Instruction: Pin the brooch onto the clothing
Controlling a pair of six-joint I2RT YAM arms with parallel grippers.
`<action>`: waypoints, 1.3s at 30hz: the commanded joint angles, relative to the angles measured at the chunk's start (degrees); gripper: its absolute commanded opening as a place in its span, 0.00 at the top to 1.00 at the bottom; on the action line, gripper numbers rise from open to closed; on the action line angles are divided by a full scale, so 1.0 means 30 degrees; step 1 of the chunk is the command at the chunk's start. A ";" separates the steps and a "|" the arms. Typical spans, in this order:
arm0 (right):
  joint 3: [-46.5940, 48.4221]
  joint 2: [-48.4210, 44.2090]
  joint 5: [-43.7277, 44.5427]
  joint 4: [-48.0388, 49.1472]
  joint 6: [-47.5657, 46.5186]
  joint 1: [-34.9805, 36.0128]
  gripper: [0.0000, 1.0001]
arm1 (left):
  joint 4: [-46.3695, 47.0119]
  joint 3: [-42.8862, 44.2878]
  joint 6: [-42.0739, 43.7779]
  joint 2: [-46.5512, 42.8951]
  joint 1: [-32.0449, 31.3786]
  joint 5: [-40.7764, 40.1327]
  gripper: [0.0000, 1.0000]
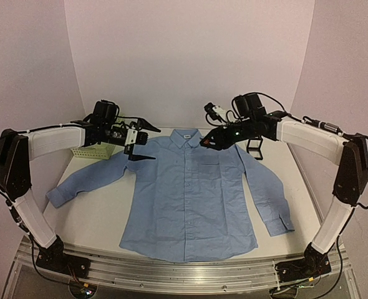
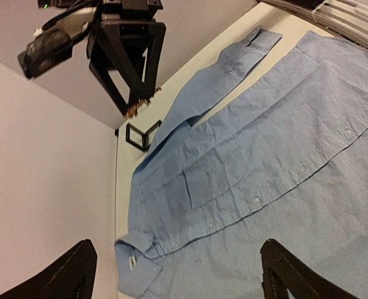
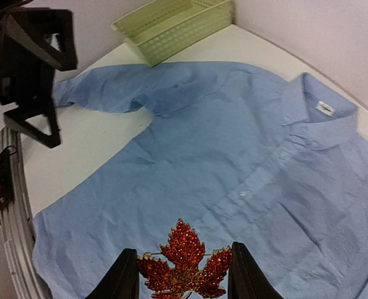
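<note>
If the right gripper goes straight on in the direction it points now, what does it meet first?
Probably the shirt: its front fills the view just beyond the brooch held in the right gripper. The brooch would touch the cloth before the fingers. How far away the cloth is remains unclear.

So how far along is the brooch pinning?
Done: light blue button-up shirt lies spread flat; red leaf-shaped jewelled brooch is picked up. In hand: right gripper holds it above the shirt's chest. Remaining: pinning it on; the left gripper hovers open nearby.
</note>
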 commanded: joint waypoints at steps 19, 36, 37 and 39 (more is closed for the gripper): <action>0.2561 0.0770 -0.1459 0.0050 0.0002 0.5315 0.75 | -0.0676 0.0756 0.8679 -0.1723 -0.2202 0.4401 0.53; 0.2929 0.0993 -0.1291 0.0167 -0.0336 0.5531 0.76 | -0.1367 0.1199 0.8120 -0.1326 -0.2544 0.2632 0.66; 0.2962 0.1029 -0.1281 0.0179 -0.0353 0.5541 0.76 | -0.1389 0.1199 0.8138 -0.1340 -0.2555 0.2565 0.67; 0.3050 0.1104 -0.1310 0.0197 -0.0370 0.5549 0.76 | -0.1438 0.1267 0.8138 -0.1367 -0.2567 0.2531 0.71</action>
